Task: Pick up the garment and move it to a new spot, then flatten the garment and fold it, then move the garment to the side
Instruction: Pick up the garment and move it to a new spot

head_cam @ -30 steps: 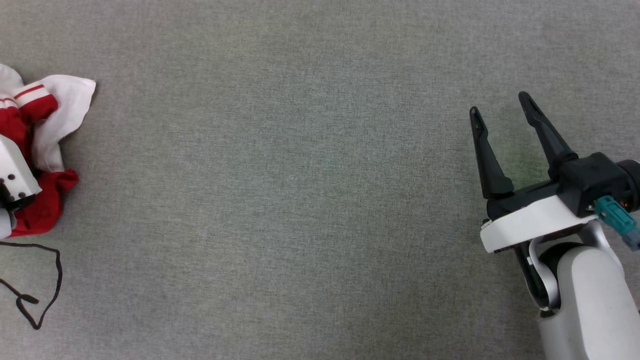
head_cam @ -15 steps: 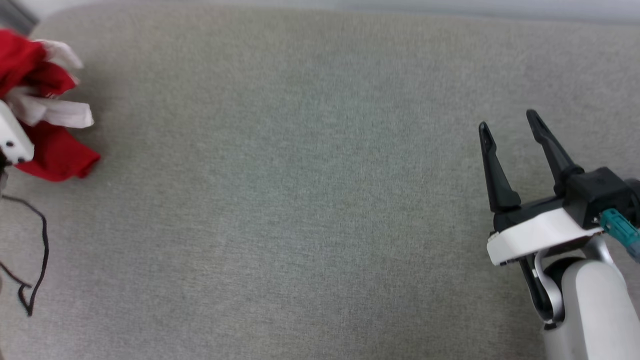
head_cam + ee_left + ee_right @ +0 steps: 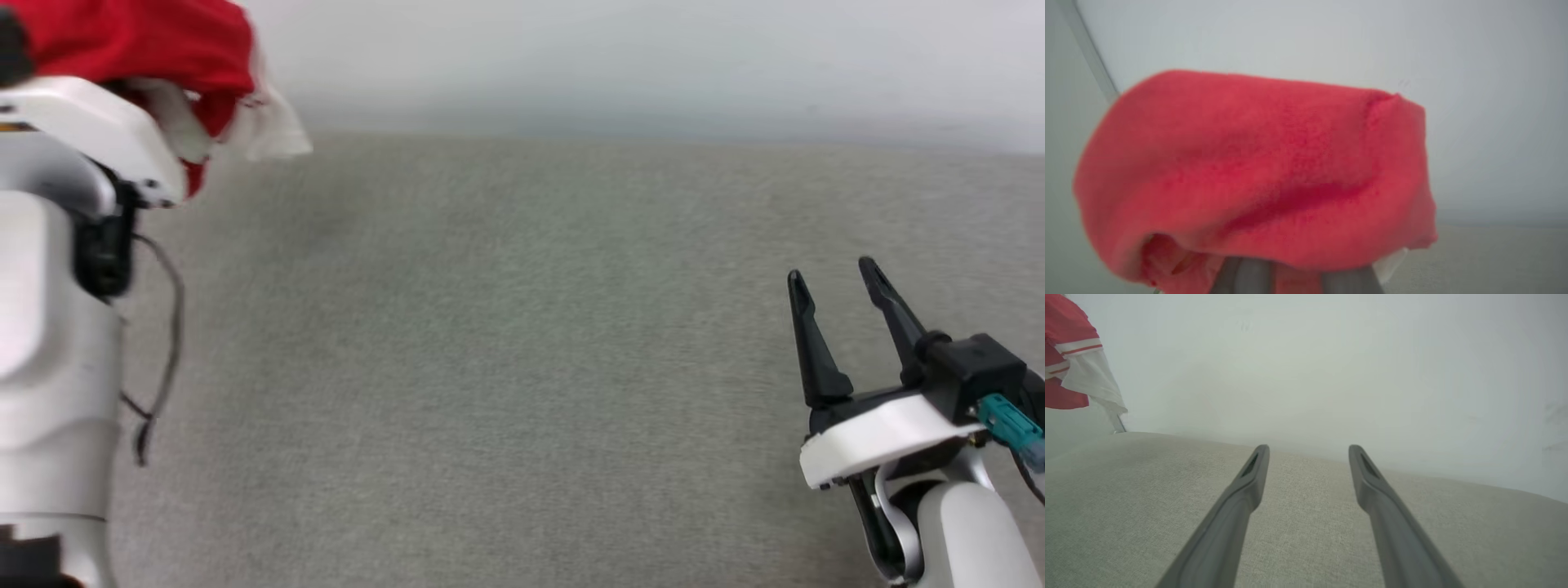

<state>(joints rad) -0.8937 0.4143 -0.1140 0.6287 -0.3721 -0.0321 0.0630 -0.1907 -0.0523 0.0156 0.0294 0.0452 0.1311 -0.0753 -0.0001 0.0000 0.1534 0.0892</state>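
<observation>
Left claw (image 3: 1296, 282) grips the bunched red shirt (image 3: 163, 41) aloft, lump crosswise, white sleeve (image 3: 1094, 381) hanging down; right claw (image 3: 830, 270) spread wide over grey bench (image 3: 490, 367)

A grey-green woven fabric surface (image 3: 522, 367) spreads from 6 o'clock past mid-frame in the head view; a plain pale wall (image 3: 653, 57) rises behind it at 12 o'clock; a thin grey strip (image 3: 1090, 53) crosses the wall at 10 o'clock in the left wrist view; the light falls soft and even.

no readable text, labels or numbers, garment (image 3: 1257, 171) lettering unseen
</observation>
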